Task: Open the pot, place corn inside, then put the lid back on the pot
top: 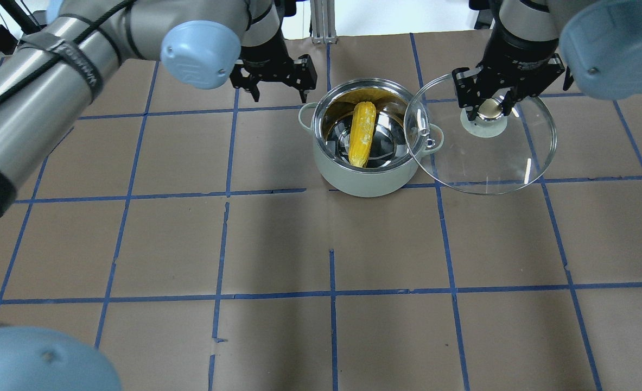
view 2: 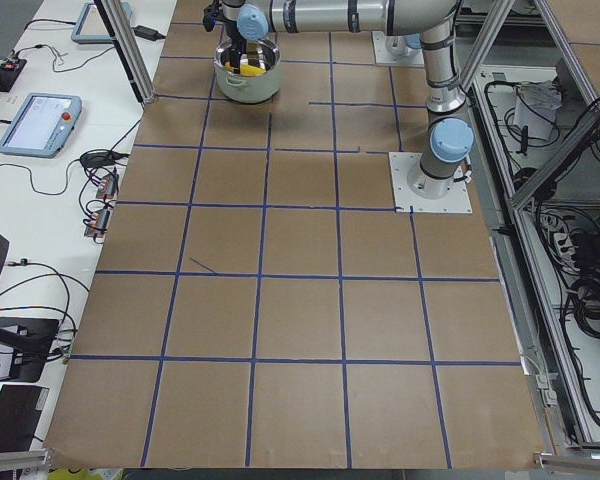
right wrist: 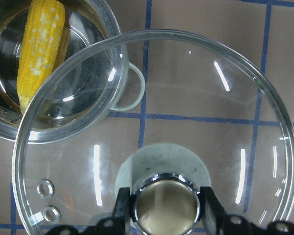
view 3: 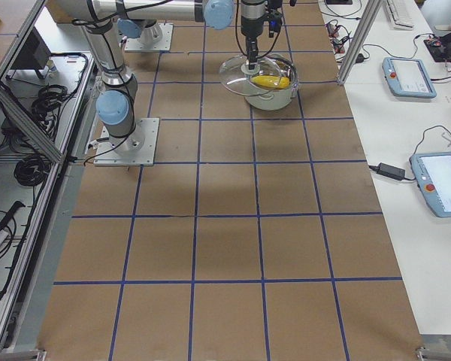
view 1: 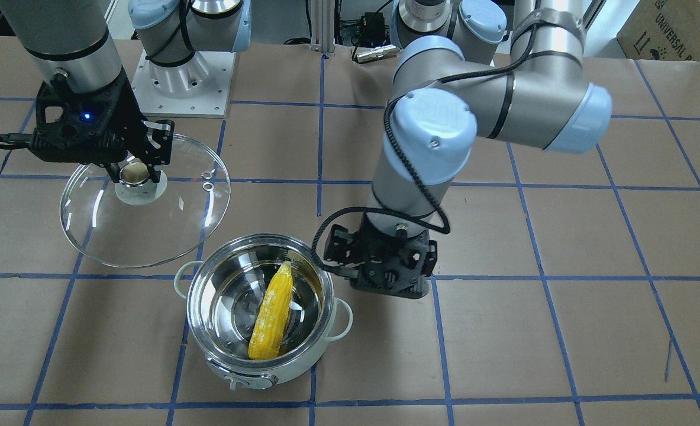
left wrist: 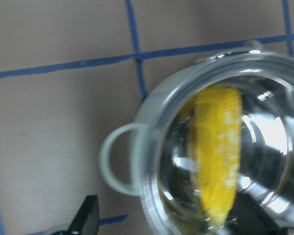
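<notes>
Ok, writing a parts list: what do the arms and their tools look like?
The left arm and right arm are silver tubes with pale blue joint caps and black cables. The left tool and right tool are black; the right shows a blue light.

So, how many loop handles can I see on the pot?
2. One handle is on the side of the pot nearest the lid; the other handle is on the opposite side, toward the left hand. None appears hidden.
</notes>
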Available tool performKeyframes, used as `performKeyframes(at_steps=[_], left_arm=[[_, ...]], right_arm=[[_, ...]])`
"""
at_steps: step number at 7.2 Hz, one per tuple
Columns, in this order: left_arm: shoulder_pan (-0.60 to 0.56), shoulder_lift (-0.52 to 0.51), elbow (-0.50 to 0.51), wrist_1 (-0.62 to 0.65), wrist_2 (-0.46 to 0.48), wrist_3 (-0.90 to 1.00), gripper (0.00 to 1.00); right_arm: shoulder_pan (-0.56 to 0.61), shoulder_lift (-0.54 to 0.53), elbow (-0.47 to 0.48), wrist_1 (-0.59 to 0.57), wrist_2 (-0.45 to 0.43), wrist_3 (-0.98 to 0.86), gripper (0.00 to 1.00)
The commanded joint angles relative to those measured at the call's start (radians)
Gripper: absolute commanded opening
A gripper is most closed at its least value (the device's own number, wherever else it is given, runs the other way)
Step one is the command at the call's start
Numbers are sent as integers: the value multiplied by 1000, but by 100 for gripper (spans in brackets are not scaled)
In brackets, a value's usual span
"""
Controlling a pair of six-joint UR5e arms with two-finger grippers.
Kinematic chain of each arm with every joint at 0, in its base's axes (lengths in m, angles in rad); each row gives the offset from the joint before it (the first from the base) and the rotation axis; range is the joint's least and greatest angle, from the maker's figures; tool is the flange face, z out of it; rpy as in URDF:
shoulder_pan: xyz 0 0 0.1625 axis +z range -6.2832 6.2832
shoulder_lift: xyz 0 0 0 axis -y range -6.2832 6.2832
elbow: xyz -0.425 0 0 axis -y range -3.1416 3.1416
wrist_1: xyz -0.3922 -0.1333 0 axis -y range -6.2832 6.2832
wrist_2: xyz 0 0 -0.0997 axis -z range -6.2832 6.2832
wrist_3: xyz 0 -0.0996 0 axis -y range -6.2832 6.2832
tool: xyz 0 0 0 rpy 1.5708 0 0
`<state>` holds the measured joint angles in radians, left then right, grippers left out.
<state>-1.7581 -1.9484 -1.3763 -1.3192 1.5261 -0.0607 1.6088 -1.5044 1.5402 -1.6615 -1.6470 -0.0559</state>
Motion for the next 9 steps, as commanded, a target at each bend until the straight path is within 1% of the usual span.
performKeyframes(at_steps=[1, 2, 3, 4, 5, 6, 7, 9], left_arm=[[93, 193, -119, -111, 51, 48, 100], [126, 238, -113, -171, 52, 64, 100], [134, 274, -115, -211, 77, 64, 100], [146, 293, -115, -216, 95, 65, 100], [149, 302, -107, -225, 89, 65, 100], [152, 312, -89, -254, 88, 65, 100], [157, 298, -66, -276, 88, 65, 100], [180, 278, -47, -273, 85, 76, 100]], right_arm=[[89, 87, -75, -24, -2, 27, 42], [118, 142, -109, -50, -1, 31, 42], [146, 192, -144, -69, 3, 31, 42], [157, 241, -185, -73, 12, 30, 42], [157, 281, -205, -96, 69, 31, 42], [157, 306, -206, -127, 73, 30, 42], [157, 328, -206, -144, 73, 30, 42], [160, 375, -206, -187, 65, 33, 42]])
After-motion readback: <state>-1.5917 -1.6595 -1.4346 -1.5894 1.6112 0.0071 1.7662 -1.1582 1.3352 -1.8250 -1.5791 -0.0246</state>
